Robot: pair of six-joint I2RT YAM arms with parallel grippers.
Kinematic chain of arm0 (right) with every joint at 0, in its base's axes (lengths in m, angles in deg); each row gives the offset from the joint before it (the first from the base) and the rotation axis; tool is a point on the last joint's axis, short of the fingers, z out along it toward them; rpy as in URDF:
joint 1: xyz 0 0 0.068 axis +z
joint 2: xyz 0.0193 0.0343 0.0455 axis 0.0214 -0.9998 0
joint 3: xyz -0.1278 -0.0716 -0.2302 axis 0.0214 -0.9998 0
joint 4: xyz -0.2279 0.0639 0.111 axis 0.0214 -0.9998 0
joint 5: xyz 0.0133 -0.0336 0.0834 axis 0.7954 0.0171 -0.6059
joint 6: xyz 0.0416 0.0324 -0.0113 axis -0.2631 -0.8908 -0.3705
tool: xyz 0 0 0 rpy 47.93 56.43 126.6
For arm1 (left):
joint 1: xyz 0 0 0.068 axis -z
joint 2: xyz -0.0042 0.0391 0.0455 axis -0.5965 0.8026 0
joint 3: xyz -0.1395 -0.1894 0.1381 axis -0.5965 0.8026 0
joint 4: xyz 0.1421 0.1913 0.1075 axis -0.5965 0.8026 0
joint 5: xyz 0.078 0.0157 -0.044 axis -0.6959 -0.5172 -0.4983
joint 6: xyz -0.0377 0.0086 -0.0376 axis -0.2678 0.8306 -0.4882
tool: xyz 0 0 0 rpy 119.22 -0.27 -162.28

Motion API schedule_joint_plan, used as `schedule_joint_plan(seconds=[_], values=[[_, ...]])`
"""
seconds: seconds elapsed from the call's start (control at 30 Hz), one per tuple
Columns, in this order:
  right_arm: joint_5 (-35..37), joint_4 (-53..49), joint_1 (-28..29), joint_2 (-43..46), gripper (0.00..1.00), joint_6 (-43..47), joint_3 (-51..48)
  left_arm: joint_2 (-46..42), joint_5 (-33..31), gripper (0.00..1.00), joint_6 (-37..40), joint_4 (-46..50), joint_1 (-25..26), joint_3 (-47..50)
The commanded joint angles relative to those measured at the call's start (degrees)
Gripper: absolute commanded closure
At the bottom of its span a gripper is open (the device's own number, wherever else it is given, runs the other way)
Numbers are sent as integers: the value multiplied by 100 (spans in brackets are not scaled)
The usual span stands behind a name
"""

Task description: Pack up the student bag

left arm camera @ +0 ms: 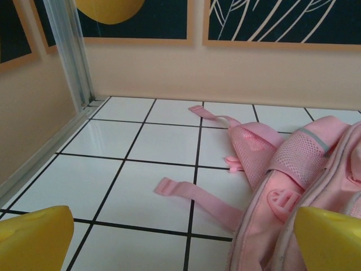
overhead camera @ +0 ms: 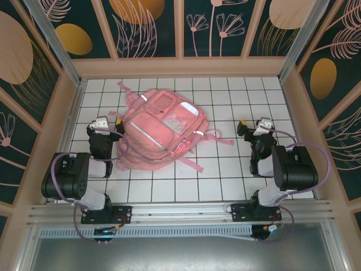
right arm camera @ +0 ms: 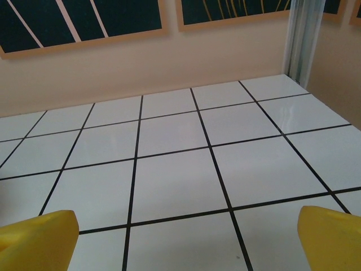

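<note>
The student bag (overhead camera: 161, 129), a big soft pink backpack, lies flat on the white tiled table left of centre, with its loose straps (overhead camera: 192, 164) spread around it. My left gripper (overhead camera: 105, 123) stands just left of the bag, open, with nothing between its yellow fingers (left arm camera: 35, 237). In the left wrist view the bag (left arm camera: 293, 169) rises at the right, and one strap (left arm camera: 192, 195) lies on the tiles ahead of the left gripper (left arm camera: 183, 248). My right gripper (overhead camera: 254, 126) sits well right of the bag, open over bare tiles (right arm camera: 180, 175), yellow fingertips (right arm camera: 333, 237) wide apart.
Peach walls (overhead camera: 175, 66) with dark flower panels close in the table on three sides. A metal post (left arm camera: 70, 56) stands in the far left corner, another post (right arm camera: 299, 39) in the far right. A rail (overhead camera: 180, 212) carries both arm bases at the near edge.
</note>
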Motion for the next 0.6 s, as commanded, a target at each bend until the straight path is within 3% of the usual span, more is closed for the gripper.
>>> schedule_joint_plan(seconds=[0.0, 0.57], values=[[-47, 19, 7, 35, 1, -65, 74, 16, 126, 1, -124, -32, -36, -54], [-310, -76, -45, 38, 1, -21, 121, -42, 103, 1, -126, -81, -36, 0]])
